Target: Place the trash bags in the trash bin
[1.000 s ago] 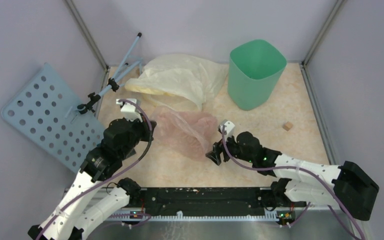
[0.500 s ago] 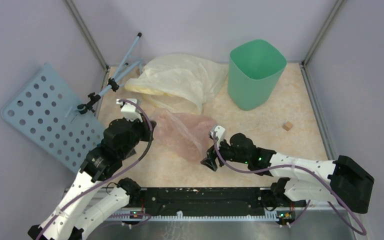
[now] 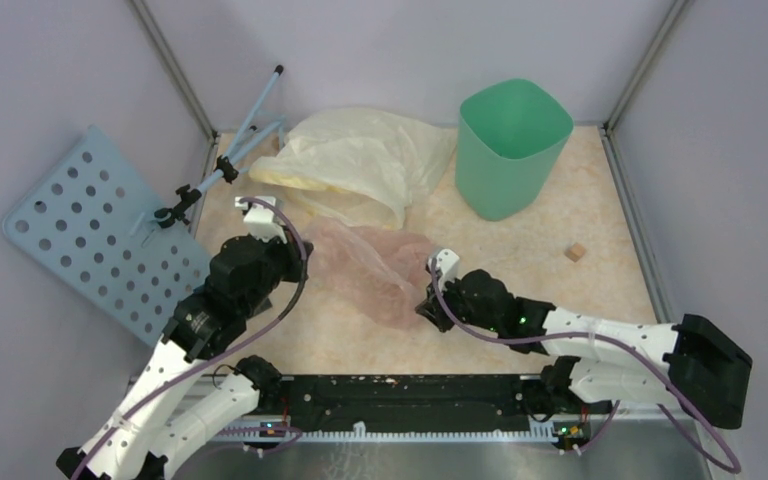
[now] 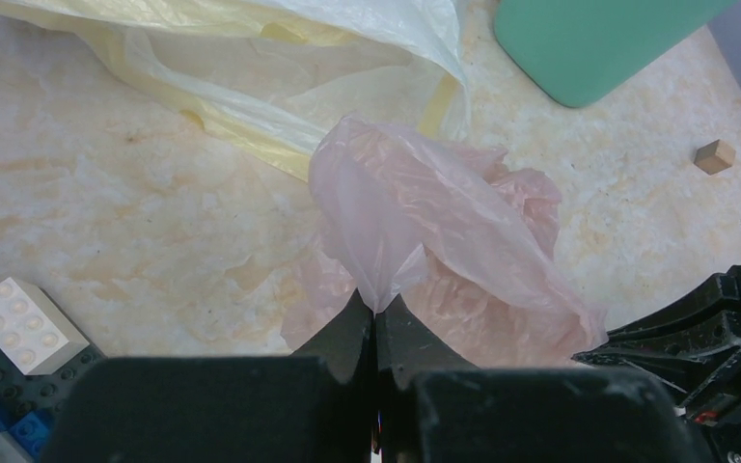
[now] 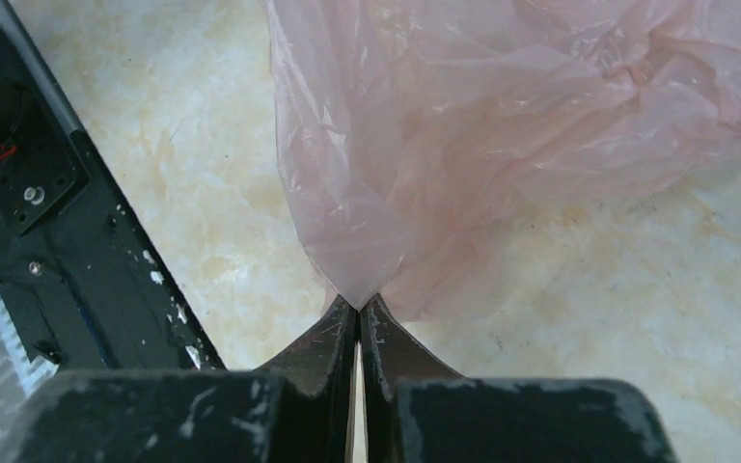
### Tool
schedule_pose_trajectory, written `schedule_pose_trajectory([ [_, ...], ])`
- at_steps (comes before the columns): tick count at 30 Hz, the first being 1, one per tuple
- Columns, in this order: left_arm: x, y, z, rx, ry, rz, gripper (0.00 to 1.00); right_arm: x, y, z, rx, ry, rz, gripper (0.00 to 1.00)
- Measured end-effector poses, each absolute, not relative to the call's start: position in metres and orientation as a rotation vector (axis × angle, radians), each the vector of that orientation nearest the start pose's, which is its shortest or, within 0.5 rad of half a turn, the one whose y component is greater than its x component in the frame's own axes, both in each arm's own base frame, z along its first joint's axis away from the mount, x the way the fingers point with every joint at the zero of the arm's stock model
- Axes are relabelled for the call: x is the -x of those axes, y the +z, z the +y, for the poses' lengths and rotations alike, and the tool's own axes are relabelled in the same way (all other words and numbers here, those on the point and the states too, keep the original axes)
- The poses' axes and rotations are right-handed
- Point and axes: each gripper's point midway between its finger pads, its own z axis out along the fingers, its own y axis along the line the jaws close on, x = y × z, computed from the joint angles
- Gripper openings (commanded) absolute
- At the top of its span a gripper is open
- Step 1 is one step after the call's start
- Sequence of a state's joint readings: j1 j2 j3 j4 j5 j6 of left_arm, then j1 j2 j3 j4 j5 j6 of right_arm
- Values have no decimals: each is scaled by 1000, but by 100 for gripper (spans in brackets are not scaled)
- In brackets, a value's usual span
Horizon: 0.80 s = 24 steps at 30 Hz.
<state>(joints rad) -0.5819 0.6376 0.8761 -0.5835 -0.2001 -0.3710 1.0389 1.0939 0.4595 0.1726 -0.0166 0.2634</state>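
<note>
grasp step, both sides: the left gripper (image 4: 374, 311) is clamped on one gathered edge of the thin, crinkly, translucent pale-pink plastic bag (image 3: 370, 275), and the right gripper (image 5: 358, 304) is pinched shut on the opposite edge. the bag sags onto the table between them, well apart from the mint-green, taper-sided plastic wastebasket (image 3: 512, 150) at far right. next move, as judged: lift together, then carry the bag over the rim. surface: beige marbled tabletop (image 3: 600, 230), bearing a translucent pale-yellow plastic bag (image 3: 360, 160) and a small wooden cube (image 3: 575, 252); lilac walls (image 3: 410, 50) enclose it.

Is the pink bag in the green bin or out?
Out: the pink bag, pinched by left claw and right claw, lies apart from the green bin.
</note>
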Motion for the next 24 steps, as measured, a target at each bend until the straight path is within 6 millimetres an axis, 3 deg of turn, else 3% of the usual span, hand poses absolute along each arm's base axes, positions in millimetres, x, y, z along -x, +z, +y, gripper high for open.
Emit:
schedule_pose_trajectory([
  [3,-223,264,-120,-58,-439,1935,0,-160,107,288,754,797,2007,0],
  [9,-225,251,-118,-24,-422,1962,0,-152,132,268,606,827,2058,0],
  [17,-233,235,-115,40,-378,2008,5,-149,189,255,405,845,2171,0],
  [20,-232,229,-113,54,-364,2015,23,-148,214,254,358,868,2171,0],
  [24,-231,229,-110,64,-364,2006,64,-149,240,250,308,885,2147,0],
])
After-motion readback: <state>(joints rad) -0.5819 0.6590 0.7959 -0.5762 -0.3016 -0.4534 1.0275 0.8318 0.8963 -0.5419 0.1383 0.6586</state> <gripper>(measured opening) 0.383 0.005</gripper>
